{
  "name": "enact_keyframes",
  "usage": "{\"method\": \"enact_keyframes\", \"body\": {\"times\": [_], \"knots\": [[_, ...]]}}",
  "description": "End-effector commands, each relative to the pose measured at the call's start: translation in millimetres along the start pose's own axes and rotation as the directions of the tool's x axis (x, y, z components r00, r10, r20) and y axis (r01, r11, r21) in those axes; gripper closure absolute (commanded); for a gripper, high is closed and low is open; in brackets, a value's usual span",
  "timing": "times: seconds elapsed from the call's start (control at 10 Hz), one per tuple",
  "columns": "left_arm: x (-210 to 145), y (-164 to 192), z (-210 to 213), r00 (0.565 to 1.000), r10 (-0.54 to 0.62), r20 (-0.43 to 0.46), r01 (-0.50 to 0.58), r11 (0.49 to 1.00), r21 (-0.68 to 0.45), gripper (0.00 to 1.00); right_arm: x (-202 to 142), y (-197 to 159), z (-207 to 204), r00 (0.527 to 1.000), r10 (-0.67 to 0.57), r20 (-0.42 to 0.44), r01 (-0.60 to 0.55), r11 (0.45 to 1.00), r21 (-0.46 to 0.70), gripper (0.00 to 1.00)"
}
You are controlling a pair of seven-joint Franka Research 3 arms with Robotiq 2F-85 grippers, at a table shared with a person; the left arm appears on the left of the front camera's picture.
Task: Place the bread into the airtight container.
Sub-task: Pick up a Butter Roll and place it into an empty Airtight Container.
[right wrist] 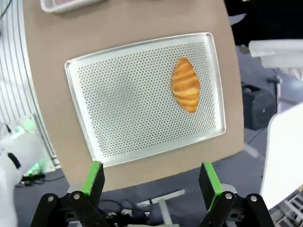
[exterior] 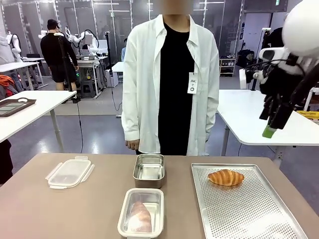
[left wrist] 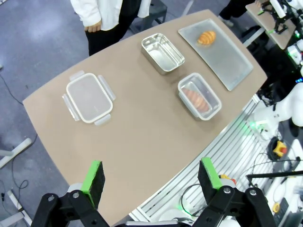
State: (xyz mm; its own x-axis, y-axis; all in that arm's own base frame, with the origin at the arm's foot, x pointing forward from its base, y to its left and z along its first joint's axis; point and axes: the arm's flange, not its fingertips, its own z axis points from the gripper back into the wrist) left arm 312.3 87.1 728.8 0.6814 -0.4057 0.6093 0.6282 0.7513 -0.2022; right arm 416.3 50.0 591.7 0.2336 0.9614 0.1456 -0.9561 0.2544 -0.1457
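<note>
The croissant (exterior: 226,177) lies on the tray (exterior: 249,214), toward its far edge. It looks light, soft and flaky, easily crushed, so a gentle pinch across its thick middle seems best. The right gripper (right wrist: 151,174) hangs high over the tray, spread and empty. The left gripper (left wrist: 151,169) is spread too, holding nothing. The left wrist view takes in 2 tins, the far tin (left wrist: 162,52) empty and the near tin (left wrist: 199,96) holding 1 loaf (left wrist: 195,98), plus the lid (left wrist: 88,97). The right wrist view gives the croissant's long axis from above.

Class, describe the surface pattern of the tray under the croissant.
The tray is dotted with small holes; right wrist view.
</note>
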Motion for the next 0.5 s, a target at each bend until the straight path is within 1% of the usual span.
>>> {"method": "enact_keyframes", "body": {"times": [0.0, 0.1, 0.2, 0.3, 0.4], "knots": [[0, -1, 1, 1.0, -0.019, 0.002, 0.019, 1.0, -0.011, 0.0, -4, -17, -13, 0.995, 0.096, -0.007, -0.096, 0.995, 0.03, 0.0], [0, -1, 1, 1.0, -0.019, 0.002, 0.019, 1.0, -0.011, 0.0, -3, -21, -21, 0.998, 0.056, -0.003, -0.056, 0.998, 0.042, 0.0], [0, -1, 1, 1.0, -0.019, 0.002, 0.019, 1.0, -0.011, 0.0, -4, -21, -14, 1.0, -0.018, -0.013, 0.019, 0.998, 0.067, 0.0], [0, -1, 1, 1.0, -0.019, 0.002, 0.019, 1.0, -0.011, 0.0, 0, -13, -24, 0.997, 0.068, -0.02, -0.068, 0.997, 0.038, 0.0], [0, -1, 1, 1.0, -0.019, 0.002, 0.019, 1.0, -0.011, 0.0, 0, -13, -24, 0.997, 0.068, -0.02, -0.068, 0.997, 0.038, 0.0]]}}
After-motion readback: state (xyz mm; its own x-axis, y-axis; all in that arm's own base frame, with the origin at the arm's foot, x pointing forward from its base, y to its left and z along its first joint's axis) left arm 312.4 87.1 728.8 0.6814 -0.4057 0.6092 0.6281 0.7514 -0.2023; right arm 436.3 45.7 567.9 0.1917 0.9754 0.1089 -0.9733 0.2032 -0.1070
